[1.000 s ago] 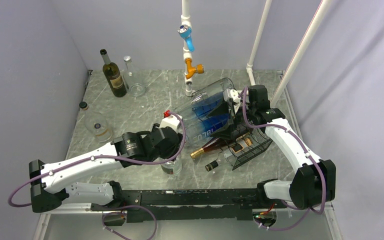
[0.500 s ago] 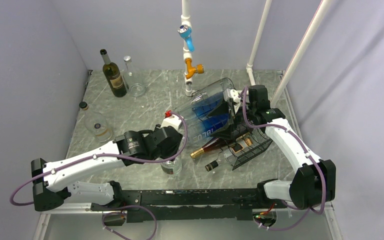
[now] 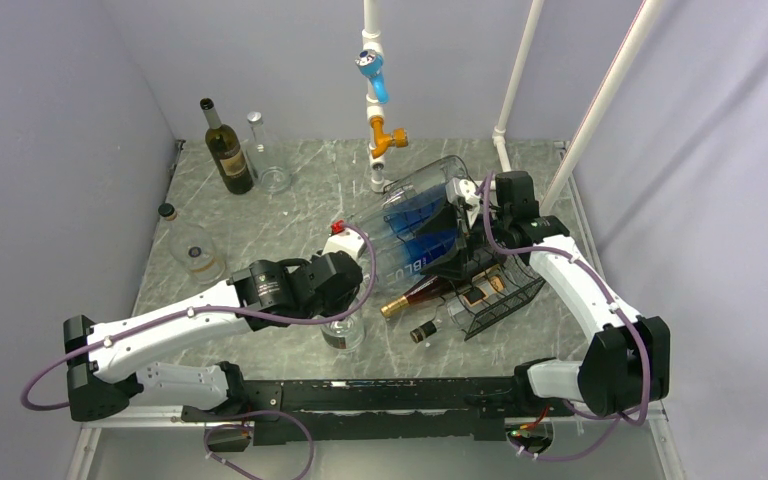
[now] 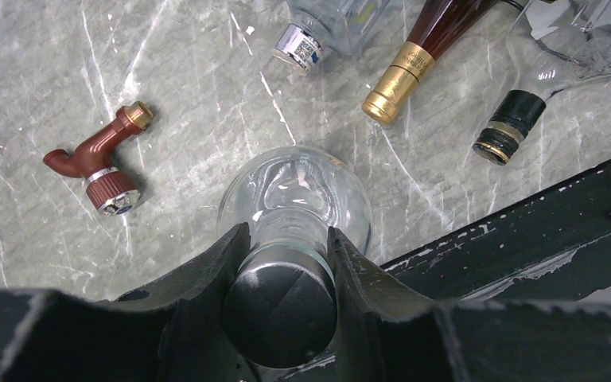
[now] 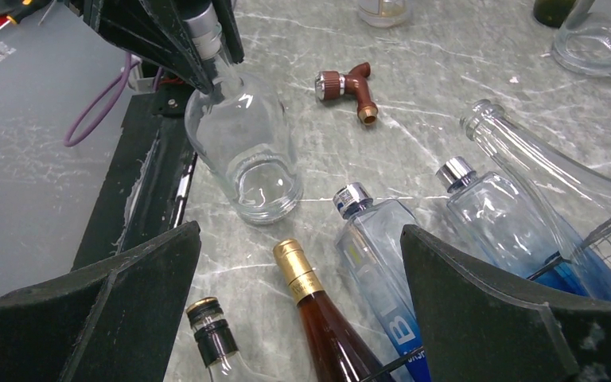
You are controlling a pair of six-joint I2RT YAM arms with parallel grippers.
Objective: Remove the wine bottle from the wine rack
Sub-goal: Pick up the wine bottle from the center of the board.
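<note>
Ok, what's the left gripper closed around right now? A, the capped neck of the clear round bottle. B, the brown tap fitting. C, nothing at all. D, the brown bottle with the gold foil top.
A: in the left wrist view the left gripper pinches the silver cap of the clear round bottle from both sides.

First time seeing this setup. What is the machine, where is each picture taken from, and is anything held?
Two robot arms are bolted at a marbled table. One picture looks down from above; the other two come from a camera on each wrist, black fingers in view. The left gripper is shut on the neck of a clear bottle. The right gripper is open and empty near the black wire wine rack, where an amber wine bottle and others lie. A brown tap lies loose.
</note>
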